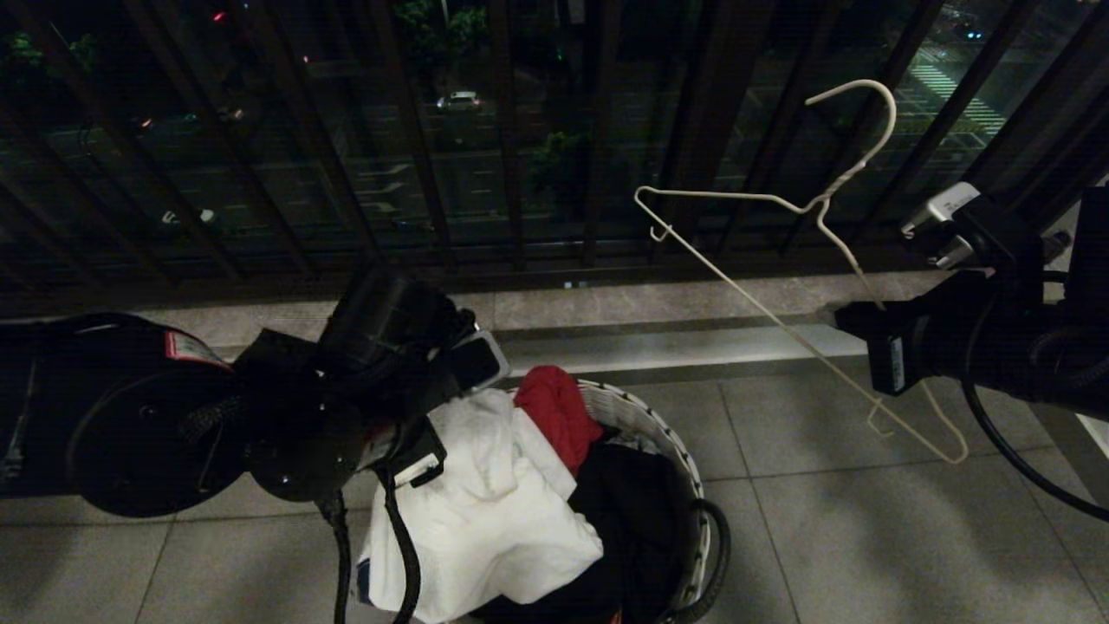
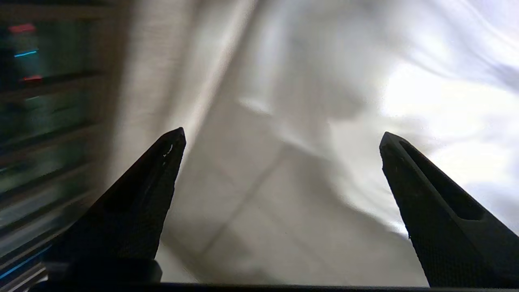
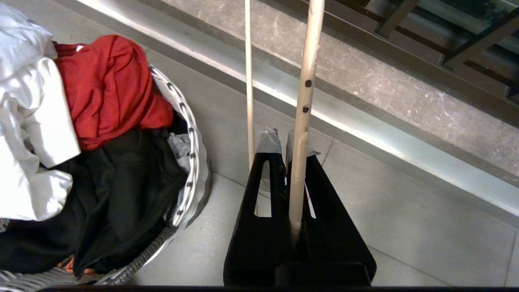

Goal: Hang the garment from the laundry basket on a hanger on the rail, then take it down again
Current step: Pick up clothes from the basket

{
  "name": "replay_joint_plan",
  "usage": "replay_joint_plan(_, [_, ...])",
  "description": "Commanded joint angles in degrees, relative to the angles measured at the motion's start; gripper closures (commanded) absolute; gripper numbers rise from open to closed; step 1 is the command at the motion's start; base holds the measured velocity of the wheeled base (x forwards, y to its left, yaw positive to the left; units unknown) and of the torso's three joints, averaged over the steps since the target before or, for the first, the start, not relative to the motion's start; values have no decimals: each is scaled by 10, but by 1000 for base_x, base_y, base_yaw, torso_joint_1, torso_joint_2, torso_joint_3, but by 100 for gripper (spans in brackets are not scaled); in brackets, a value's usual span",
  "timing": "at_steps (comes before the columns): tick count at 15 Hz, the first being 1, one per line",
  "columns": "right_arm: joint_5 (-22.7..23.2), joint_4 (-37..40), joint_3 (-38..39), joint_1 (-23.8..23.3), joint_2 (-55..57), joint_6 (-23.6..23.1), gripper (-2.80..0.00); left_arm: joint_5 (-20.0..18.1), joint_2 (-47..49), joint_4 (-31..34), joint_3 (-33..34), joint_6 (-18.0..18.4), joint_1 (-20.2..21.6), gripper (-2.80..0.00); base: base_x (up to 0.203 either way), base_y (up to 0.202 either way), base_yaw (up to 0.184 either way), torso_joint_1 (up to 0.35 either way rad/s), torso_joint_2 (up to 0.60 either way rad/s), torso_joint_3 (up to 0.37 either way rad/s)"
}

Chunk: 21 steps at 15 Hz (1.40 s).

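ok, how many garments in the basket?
3: white T-shirt on the left, red cloth at the back, black garment on the right. More may lie underneath.

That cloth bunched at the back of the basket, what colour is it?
Red; the cloth shows best in the right wrist view, beside the white garment.

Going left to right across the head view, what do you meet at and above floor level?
Left arm with its open end effector over the laundry → white garment → red cloth → laundry basket rim → white wire hanger → right end effector shut on the hanger.
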Motion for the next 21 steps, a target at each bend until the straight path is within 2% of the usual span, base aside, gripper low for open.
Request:
replay_joint_plan(1, [1,-1,-1,0,1,-1,0,-36,-1,0,29,-39,0,-280,0,0,0,0,0,0])
replay_joint_plan(8, [1,-1,0,1,2,-1,0,-24,18,-1,61,-64,6,-280,0,0,0,0,0,0])
replay_joint_plan(9, [1,-1,0,1,1,-1,0,-14,22,-13,62,-64,11,-280,0,0,0,0,0,0])
replay_joint_plan(13, [1,-1,1,1,1,-2,0,-5,56,-125,88,-57,30,-280,0,0,0,0,0,0])
replay_joint_plan(15, [1,-1,1,1,1,-2,0,-5,47,-129,94,-57,33,-280,0,0,0,0,0,0])
replay_joint_plan(18, [1,-1,1,1,1,-3,0,-1,-3,-126,93,-42,50,-280,0,0,0,0,0,0])
replay_joint_plan(21, [2,-1,1,1,-1,-2,0,9,-49,-125,81,-9,103,-280,0,0,0,0,0,0])
